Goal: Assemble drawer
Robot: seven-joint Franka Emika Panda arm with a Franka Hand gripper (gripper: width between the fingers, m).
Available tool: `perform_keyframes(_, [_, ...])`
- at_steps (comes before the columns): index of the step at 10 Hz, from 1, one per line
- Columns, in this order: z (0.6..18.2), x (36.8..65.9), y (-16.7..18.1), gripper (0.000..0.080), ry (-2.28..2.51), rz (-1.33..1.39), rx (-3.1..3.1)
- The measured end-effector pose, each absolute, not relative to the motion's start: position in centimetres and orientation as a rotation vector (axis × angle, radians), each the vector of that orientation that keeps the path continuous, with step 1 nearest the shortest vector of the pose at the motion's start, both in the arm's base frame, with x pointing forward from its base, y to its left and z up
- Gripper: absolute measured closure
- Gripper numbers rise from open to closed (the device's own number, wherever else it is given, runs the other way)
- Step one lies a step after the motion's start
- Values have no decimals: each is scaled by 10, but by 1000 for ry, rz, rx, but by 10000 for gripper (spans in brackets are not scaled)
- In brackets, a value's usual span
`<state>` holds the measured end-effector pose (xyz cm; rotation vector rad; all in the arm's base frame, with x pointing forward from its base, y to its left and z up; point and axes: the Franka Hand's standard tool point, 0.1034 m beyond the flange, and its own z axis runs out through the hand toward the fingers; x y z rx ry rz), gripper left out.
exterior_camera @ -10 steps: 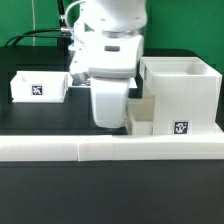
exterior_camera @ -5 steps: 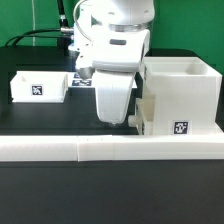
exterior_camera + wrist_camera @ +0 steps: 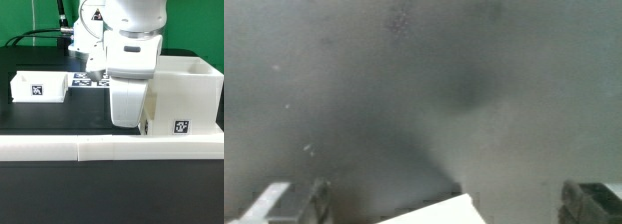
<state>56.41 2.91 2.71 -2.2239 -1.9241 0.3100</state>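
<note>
The tall white drawer casing (image 3: pixel 186 92) stands at the exterior view's right, with a tag on its front lower corner. My gripper (image 3: pixel 127 118) hangs low right against the casing's open side and hides part of the small tray there. In the wrist view the fingers (image 3: pixel 288 202) stand wide apart. The gripper (image 3: pixel 441 206) is open, with a white corner of a part (image 3: pixel 459 211) between the fingers, touching neither. A second small tray (image 3: pixel 38 85) with a tag sits apart at the exterior view's left.
A long low white border rail (image 3: pixel 100 149) runs along the front of the black table. The marker board (image 3: pixel 88 78) lies behind the arm, partly hidden. Dark cables run at the back left.
The arm has moved toward the exterior view's right, up against the casing. The small tray that stuck out beside the casing is now partly hidden behind the gripper.
</note>
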Motion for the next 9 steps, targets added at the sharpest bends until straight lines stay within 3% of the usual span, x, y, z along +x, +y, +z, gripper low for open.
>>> perform_keyframes(2, [29,564,27,151,-1922,320,-2220])
perform_keyframes(6, [31,566,-9,151,-1999,309,-2154])
perform_keyframes(9, [51,567,-42,151,-2010,232,-2218])
